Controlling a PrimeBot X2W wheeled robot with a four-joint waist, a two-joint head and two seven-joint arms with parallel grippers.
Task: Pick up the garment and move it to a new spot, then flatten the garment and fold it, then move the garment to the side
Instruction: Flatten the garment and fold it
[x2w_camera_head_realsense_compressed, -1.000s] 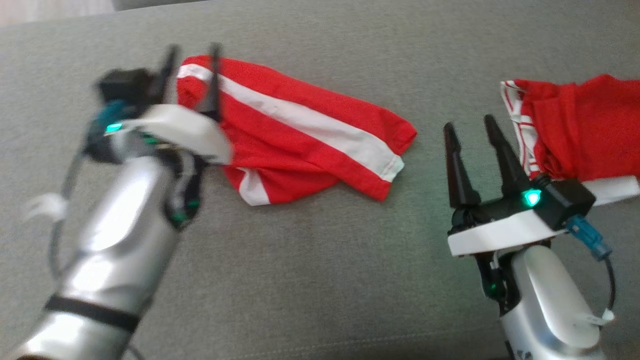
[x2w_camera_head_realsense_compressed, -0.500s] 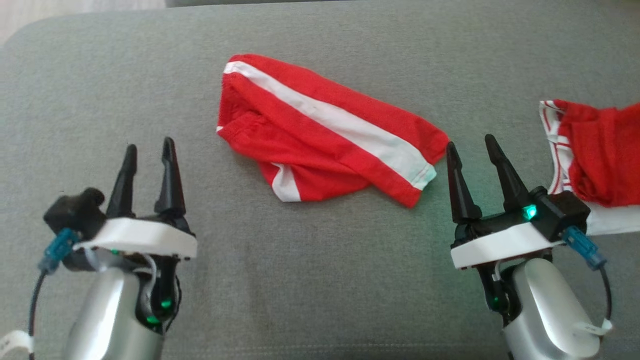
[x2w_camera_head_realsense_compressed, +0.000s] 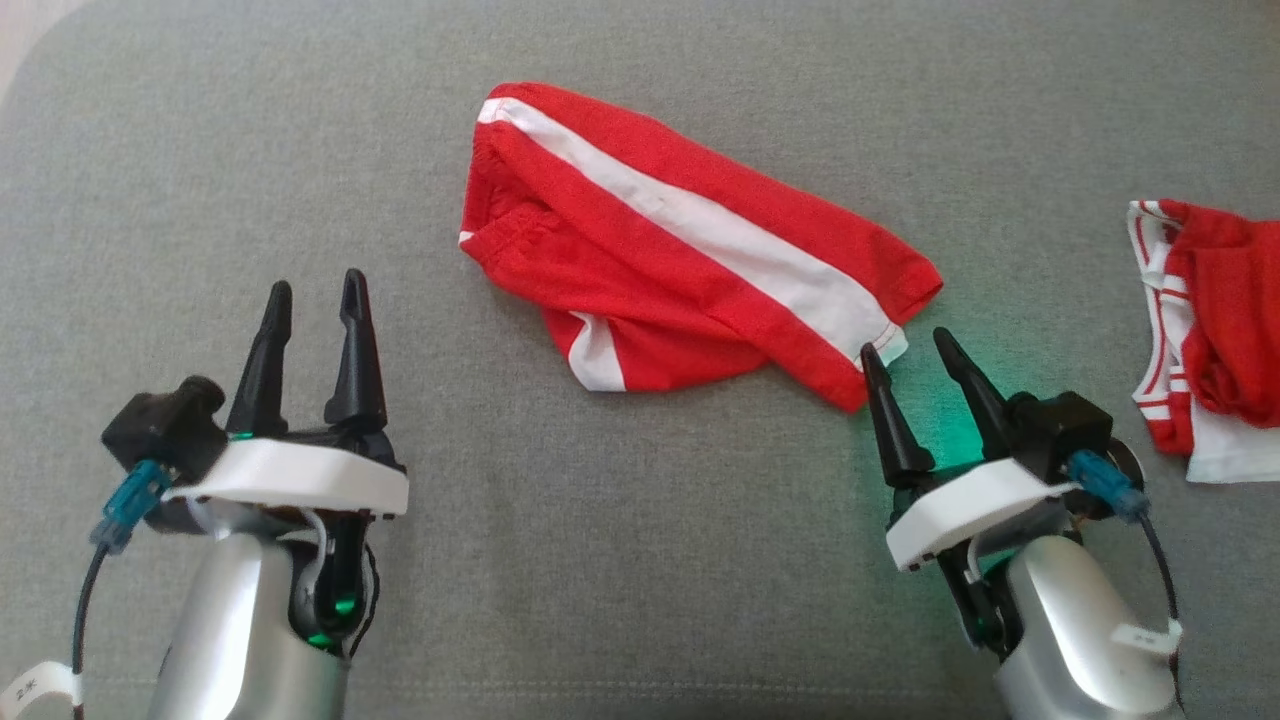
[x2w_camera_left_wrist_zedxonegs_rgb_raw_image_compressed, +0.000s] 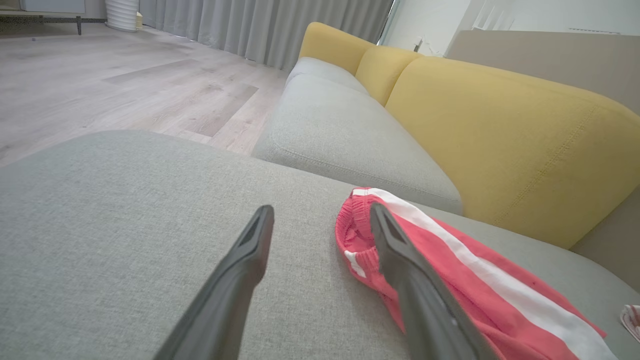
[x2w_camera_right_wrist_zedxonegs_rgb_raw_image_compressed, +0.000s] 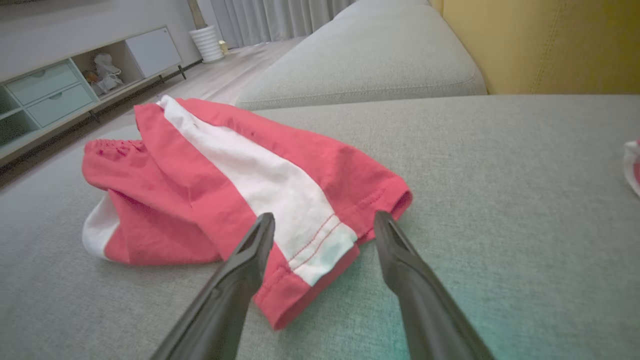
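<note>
**Head view.** The garment (x2w_camera_head_realsense_compressed: 690, 250), red shorts with a white side stripe, lies crumpled on the grey cushion (x2w_camera_head_realsense_compressed: 640, 560). It runs slantwise from upper centre down to the right.

The right gripper (x2w_camera_head_realsense_compressed: 905, 344) has its fingers apart and holds nothing. Its tips stand at the garment's lower right hem. The finger nearer the garment overlaps the hem's white part in this view; whether they touch cannot be told.

**Right wrist view.** The white-striped hem end lies between the two fingers, at their tips.

The left gripper (x2w_camera_head_realsense_compressed: 316, 285) also has its fingers apart and holds nothing. It stands well to the left of the garment and lower in the head view, over the cushion.

**Left wrist view.** The elastic waistband end lies ahead and to the right, partly behind the right-hand finger.

A second red-and-white cloth (x2w_camera_head_realsense_compressed: 1210, 330) lies at the right edge of the head view, apart from the garment and to the right of the right gripper. A yellow backrest (x2w_camera_left_wrist_zedxonegs_rgb_raw_image_compressed: 500, 130) stands behind the cushion.
</note>
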